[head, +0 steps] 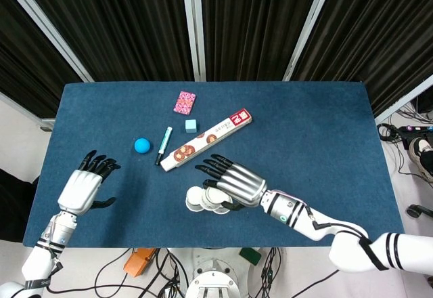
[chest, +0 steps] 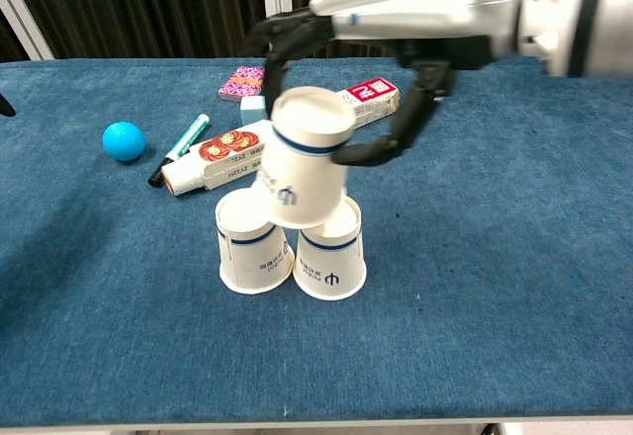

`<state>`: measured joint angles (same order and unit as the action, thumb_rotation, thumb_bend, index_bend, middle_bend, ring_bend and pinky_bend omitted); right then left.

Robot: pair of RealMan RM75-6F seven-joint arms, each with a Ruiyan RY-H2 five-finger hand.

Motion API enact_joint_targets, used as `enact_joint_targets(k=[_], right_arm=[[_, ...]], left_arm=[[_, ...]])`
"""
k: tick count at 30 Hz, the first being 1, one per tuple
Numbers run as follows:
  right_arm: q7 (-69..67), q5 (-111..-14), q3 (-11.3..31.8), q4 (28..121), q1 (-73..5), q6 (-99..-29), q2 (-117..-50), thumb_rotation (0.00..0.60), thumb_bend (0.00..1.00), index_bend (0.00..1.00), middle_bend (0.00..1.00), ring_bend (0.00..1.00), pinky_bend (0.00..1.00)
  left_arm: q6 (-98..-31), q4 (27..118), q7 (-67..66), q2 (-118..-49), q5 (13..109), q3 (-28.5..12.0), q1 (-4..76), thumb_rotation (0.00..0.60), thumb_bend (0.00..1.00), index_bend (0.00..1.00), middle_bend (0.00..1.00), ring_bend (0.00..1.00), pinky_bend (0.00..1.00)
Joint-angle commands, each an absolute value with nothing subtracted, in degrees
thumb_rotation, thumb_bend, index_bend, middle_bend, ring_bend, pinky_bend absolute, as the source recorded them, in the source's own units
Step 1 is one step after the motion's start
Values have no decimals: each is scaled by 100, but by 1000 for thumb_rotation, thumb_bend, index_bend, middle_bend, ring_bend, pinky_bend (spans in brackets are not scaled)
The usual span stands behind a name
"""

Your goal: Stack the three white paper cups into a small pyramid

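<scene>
Now the right hand (chest: 396, 79), fingers (chest: 391, 148) wrapped round the tilted third cup (chest: 302, 158), holds it over the two base cups (chest: 292, 247) near the tabletop's front edge, ready to cap them.

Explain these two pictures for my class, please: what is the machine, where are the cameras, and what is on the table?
It is a two-armed robot with human-like hands. One picture looks down from its head, the other forward from its chest. The right robot hand holds a tilted white paper cup over two upturned cups standing side by side. The left robot hand is open, holding nothing. On the blue table also lie a blue ball, a marker, a long printed box, a pink packet and a small pale block.
</scene>
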<state>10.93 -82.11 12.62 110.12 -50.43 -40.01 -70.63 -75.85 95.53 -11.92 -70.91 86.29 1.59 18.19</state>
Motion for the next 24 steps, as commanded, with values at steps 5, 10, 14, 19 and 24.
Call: enact_joint_targets(k=[5,10,14,19,24], right_arm=[[1622,-7644,1288,10920,-5382,-3827,-7296,600,500,397,105,0,40],[1785,-7423,1225,10901,-5494,-3851,-7364,600,499,376,105,0,40],[1823,-7336,1180,10885,-5556,-3889,-7405,600,499,359,105,0,40],[1910,-7262,1121,10836,-5659,-3911,-7467,600,499,339,105,0,40],[2007,-7157,1050,10827,-5730,-3941,-7474,600,499,270,105,0,40]], left_arm=[[-7599,9544,-1156,-7084,8616,110,1778,600,143,252,193,129,0],[-7589,9530,-1132,-7079,8607,82,1758,600,144,252,193,129,0],[-7585,9514,-1109,-7077,8607,67,1742,600,143,252,193,128,0],[-7585,9493,-1068,-7086,8602,47,1717,600,143,252,193,129,0],[-7602,9460,-1013,-7095,8641,49,1688,600,143,253,192,129,0]])
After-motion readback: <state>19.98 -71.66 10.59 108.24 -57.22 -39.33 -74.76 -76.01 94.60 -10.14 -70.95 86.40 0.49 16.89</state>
